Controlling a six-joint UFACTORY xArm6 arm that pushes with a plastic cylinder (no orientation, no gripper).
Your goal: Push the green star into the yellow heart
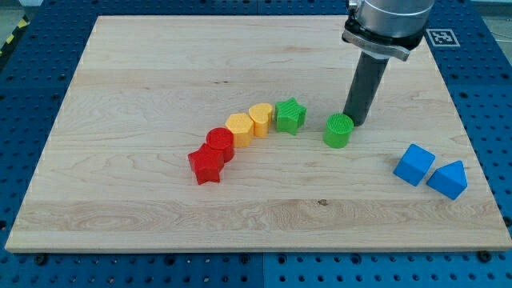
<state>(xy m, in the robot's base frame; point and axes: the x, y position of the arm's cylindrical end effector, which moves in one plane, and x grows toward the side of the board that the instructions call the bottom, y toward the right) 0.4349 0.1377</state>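
The green star [290, 115] sits near the board's middle, touching or almost touching the yellow heart [261, 119] on its left. My tip [354, 123] rests on the board to the right of the star, just behind and right of a green cylinder [338, 130], very close to it. The cylinder lies between my tip and the star.
A yellow hexagon [239, 128], a red cylinder [220, 143] and a red star [206, 165] run in a curved line down-left from the heart. A blue cube [414, 164] and a blue block [447, 178] sit at the right. The wooden board [160, 64] lies on a blue perforated table.
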